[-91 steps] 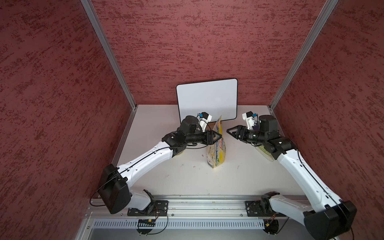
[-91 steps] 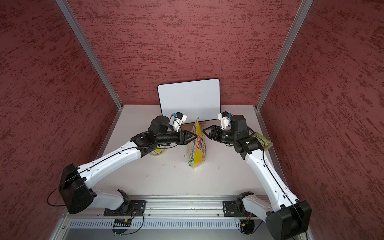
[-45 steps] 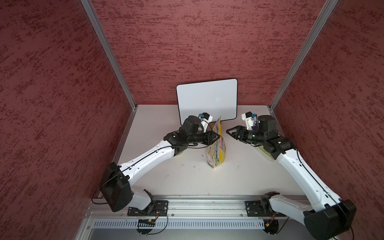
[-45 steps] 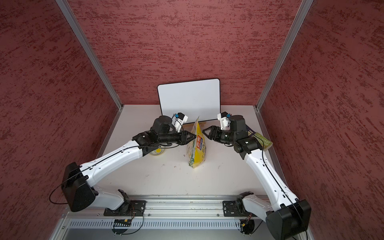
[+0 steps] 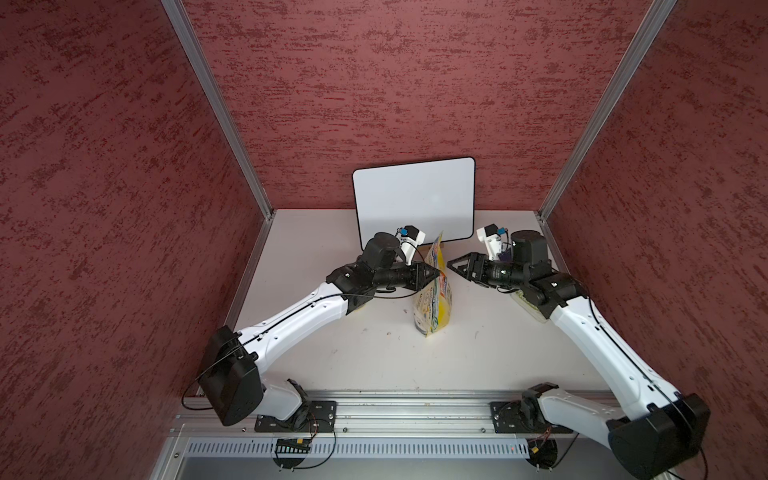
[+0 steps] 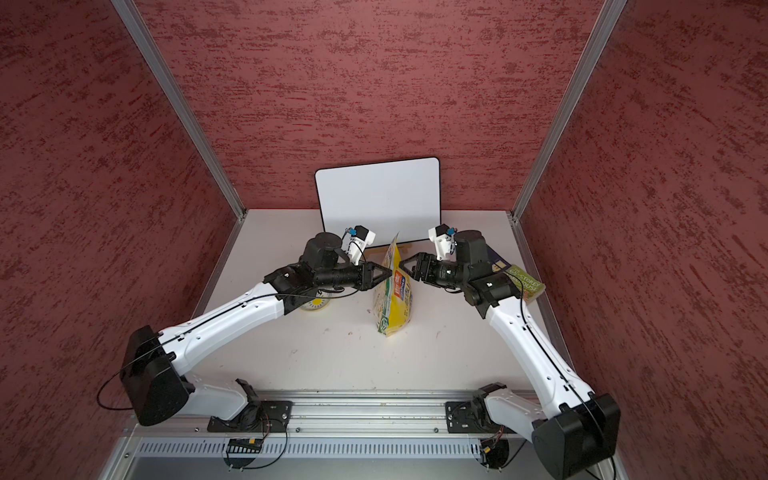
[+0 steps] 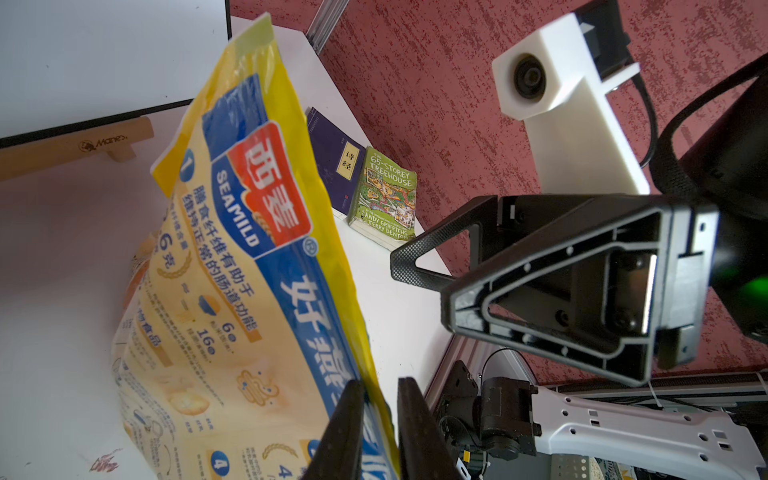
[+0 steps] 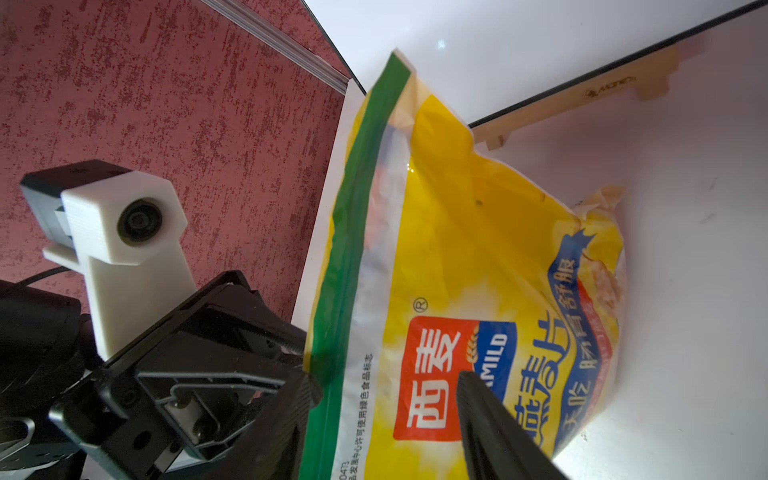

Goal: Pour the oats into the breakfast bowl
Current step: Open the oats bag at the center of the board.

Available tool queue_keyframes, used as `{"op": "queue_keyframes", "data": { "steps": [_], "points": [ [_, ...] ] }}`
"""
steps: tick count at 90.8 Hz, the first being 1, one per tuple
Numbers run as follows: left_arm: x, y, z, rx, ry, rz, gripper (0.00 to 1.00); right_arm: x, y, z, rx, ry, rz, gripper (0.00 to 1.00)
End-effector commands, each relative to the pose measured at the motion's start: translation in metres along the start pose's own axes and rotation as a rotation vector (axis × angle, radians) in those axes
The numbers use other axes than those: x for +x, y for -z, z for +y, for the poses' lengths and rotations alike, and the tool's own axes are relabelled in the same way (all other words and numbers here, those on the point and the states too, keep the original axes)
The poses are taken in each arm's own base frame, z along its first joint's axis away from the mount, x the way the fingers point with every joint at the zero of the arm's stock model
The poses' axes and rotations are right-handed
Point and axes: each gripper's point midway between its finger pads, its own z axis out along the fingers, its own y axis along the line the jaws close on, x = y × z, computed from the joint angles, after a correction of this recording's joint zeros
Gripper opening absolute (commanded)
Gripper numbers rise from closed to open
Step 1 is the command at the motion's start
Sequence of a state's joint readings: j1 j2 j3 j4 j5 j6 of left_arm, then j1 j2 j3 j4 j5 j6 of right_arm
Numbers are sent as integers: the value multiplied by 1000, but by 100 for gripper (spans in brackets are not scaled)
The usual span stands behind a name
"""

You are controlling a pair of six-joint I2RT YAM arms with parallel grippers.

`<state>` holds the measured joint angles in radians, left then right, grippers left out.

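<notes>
The oats are inside a yellow pouch [image 5: 434,307] [image 6: 395,307] that stands upright mid-table, with its green strip on top. My left gripper [image 5: 436,275] [image 6: 390,272] comes in from the left. In the left wrist view it [image 7: 379,380] is closing on the pouch's [image 7: 232,291] upper side edge. My right gripper [image 5: 451,266] [image 6: 402,264] hovers open just right of the pouch top, not touching. In the right wrist view it [image 8: 386,382] frames the pouch [image 8: 478,249]. The breakfast bowl [image 6: 316,305] peeks out under my left forearm, mostly hidden.
A whiteboard [image 5: 413,199] on a wooden stand leans at the back, just behind the pouch. A green book [image 6: 525,282] [image 7: 384,195] and a dark blue book [image 7: 332,158] lie at the table's right edge under my right arm. Red walls close three sides.
The left jaws have narrowed onto the pouch's upper edge. The left arm has hardly moved. The right arm edged toward the pouch, which has hardly moved.
</notes>
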<state>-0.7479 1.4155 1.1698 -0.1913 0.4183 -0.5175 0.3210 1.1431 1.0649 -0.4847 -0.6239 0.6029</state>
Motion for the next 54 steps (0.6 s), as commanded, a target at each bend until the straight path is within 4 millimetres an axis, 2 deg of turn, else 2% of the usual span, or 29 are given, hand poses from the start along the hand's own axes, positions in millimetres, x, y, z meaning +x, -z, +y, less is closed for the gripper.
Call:
{"op": "queue_keyframes", "data": {
  "steps": [1, 14, 28, 54],
  "points": [
    [-4, 9, -6, 26, -9, -27, 18, -2, -4, 8, -39, 3, -4, 61],
    [-3, 13, -1, 20, 2, -35, 18, -3, -8, 14, -54, 10, 1, 60],
    [-2, 15, -2, 33, 5, -39, 24, -2, -16, 14, -45, 8, 16, 60],
    [-1, 15, 1, 34, 8, -33, 23, -3, -22, 18, -40, 17, 21, 60]
  ]
}}
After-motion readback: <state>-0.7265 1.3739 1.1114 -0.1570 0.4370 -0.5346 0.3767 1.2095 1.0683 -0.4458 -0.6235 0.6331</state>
